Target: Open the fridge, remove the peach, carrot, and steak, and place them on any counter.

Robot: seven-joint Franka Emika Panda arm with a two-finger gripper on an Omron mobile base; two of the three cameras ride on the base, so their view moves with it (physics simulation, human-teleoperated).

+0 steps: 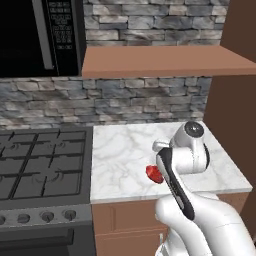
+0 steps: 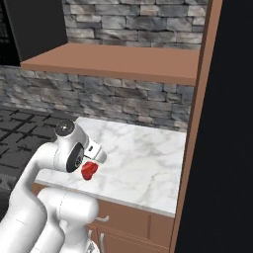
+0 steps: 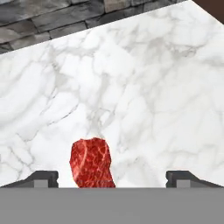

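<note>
Left base view: white marble surface point(image 1: 130, 150) noted between black gas stove point(image 1: 40, 165) at left and brown cabinet side panel point(image 1: 235, 115) at right. Steak point(image 1: 154, 174) seen lying on the marble near its front edge, partly hidden behind the white arm. Tool itself masked by the arm here; state cannot be told from this side. Black microwave point(image 1: 40, 35) mounted upper left, wooden shelf point(image 1: 160, 61) beside it, grey stone wall point(image 1: 125, 100) behind.

Right base view: same surface point(image 2: 148, 158) seen from the other side. Steak point(image 2: 89, 170) resting on the marble close to the front left corner, just below the arm's wrist. Tall dark fridge point(image 2: 227, 123) standing at right, past a brown panel. Fingers not distinguishable against the arm.

Hand view: tool point(image 3: 111, 178) pointing down at the marble point(image 3: 144, 87), both dark fingertips point(image 3: 41, 178) spread wide, well apart from each other. Steak point(image 3: 92, 162) lying between them, nearer the left tip, touching neither. Nothing gripped. Stone wall strip point(image 3: 65, 22) visible along the top edge.
</note>
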